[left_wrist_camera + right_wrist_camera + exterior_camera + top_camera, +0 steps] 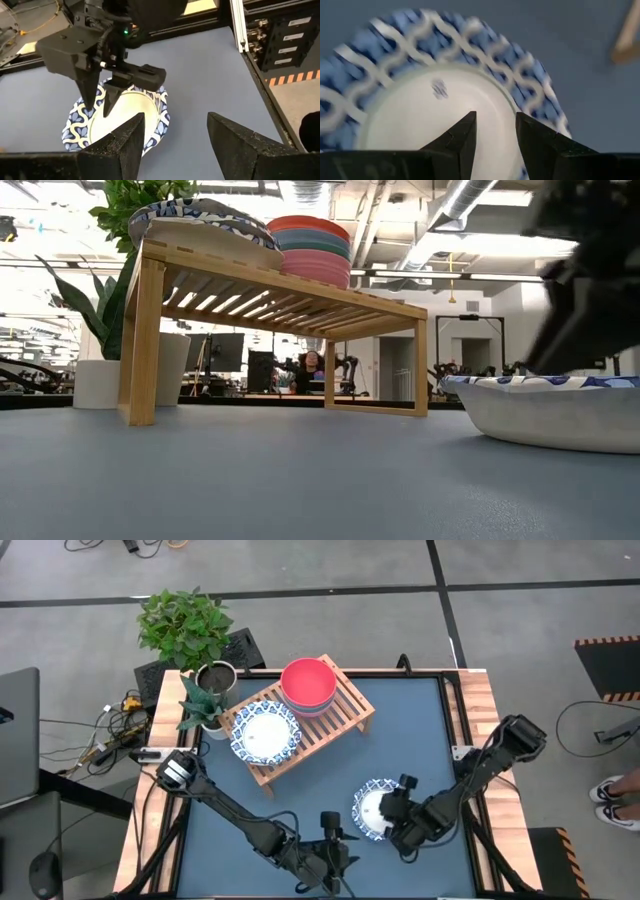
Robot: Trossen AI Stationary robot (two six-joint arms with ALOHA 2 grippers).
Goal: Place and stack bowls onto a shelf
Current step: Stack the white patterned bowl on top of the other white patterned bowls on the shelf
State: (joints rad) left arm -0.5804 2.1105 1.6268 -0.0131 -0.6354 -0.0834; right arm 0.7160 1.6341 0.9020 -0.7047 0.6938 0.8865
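Below centre and a little right in the high view, a white dish with a blue patterned rim [373, 808] lies alone on the dark blue tabletop [430, 730]. The right gripper [394, 812] hangs over its right side, fingers apart, touching nothing clearly. The left gripper [330, 858] waits at the bottom centre, fingers also apart and empty. Up left of centre stands the shelf [345, 712], bearing another patterned dish [265, 732] and a stack of bowls [308, 683] with a red one on top. The lone dish looks stiff, glazed and breakable, likely smooth and slippery, moderately light. Its shallow wall gives little to pinch, so the rim edge, one finger inside and one outside, seems the best hold.
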